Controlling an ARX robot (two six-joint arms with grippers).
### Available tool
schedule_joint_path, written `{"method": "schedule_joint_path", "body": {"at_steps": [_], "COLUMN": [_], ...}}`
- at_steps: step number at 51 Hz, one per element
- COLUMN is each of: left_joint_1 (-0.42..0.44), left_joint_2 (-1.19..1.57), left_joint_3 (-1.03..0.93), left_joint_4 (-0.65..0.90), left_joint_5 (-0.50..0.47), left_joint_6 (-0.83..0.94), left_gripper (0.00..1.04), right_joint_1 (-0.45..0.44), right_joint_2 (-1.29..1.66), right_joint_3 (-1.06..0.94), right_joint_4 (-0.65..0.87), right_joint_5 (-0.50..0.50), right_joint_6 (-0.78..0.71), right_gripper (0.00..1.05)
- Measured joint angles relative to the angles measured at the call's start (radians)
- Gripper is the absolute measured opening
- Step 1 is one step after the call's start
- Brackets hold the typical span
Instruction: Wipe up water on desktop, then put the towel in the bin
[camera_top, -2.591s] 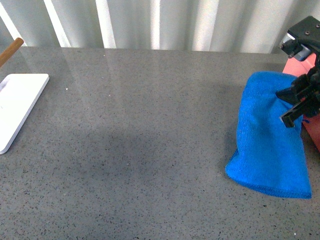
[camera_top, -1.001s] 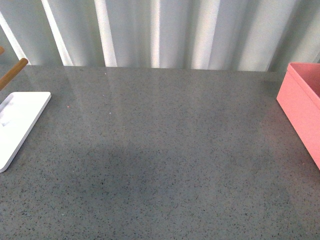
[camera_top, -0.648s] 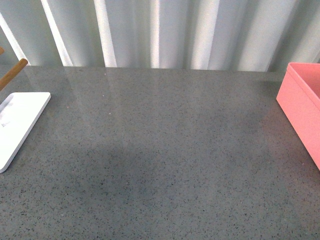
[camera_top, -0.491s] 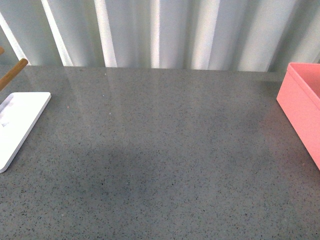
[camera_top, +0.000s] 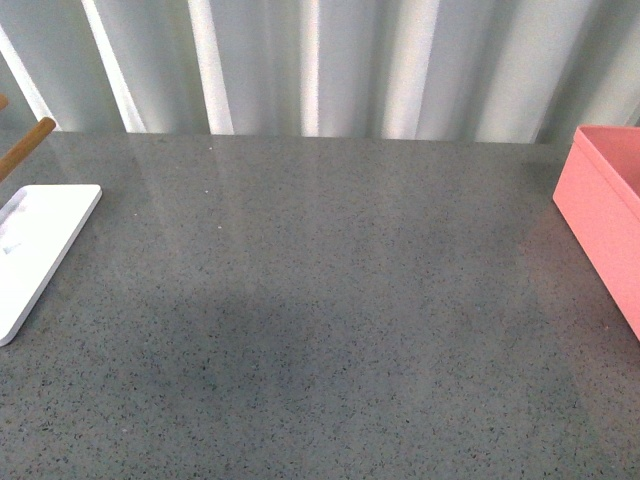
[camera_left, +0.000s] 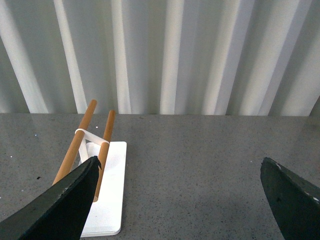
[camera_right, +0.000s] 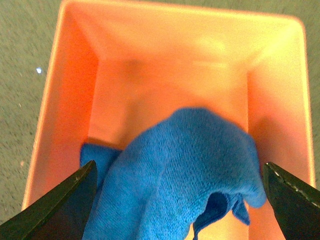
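Observation:
In the right wrist view the blue towel lies crumpled inside the salmon-pink bin. My right gripper hangs open above it, jaws spread wide on either side, holding nothing. In the front view the dark-grey speckled desktop is bare of the towel, and only the bin's near wall shows at the right edge. Neither arm shows in the front view. My left gripper is open and empty above the desktop.
A flat white tray sits at the left edge of the desktop, with a wooden-dowel rack standing on it. A corrugated white wall runs behind the table.
The towel and my right gripper were at the right edge of the front view 2.6 s ago. Both have left that view, and the towel now lies in the bin.

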Motion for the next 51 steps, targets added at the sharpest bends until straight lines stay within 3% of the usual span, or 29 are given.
{"method": "schedule_joint_path", "body": {"at_steps": [9,19,31,39,41,43,46,51], "left_joint_1": [0.000,0.000,0.000,0.000,0.000,0.000,0.000,0.000], "left_joint_2": [0.000,0.000,0.000,0.000,0.000,0.000,0.000,0.000], "left_joint_3": [0.000,0.000,0.000,0.000,0.000,0.000,0.000,0.000], "left_joint_4": [0.000,0.000,0.000,0.000,0.000,0.000,0.000,0.000], "left_joint_5": [0.000,0.000,0.000,0.000,0.000,0.000,0.000,0.000], "left_joint_6": [0.000,0.000,0.000,0.000,0.000,0.000,0.000,0.000], "left_gripper": [0.98,0.98,0.98,0.98,0.98,0.98,0.98,0.98], "right_joint_1": [0.049,0.161,0.248,0.252,0.263,0.283,0.296,0.338], "right_joint_2": [-0.214,-0.558,-0.786,-0.846,-0.861,-0.886,-0.920,-0.971], "right_joint_3": [-0.086,-0.396,-0.688,-0.787,-0.815,-0.870,-0.930,-0.988], "right_joint_4": [0.119,0.305,0.383,0.411,0.466,0.587,0.705,0.768], "right_joint_5": [-0.122,-0.213,-0.191,-0.197,-0.137,0.005,0.130,0.272], "right_joint_6": [0.036,0.080,0.130,0.172,0.203,0.238,0.280,0.316], "right_gripper": [0.98,0.98,0.98,0.98,0.95,0.88,0.79,0.65]}}
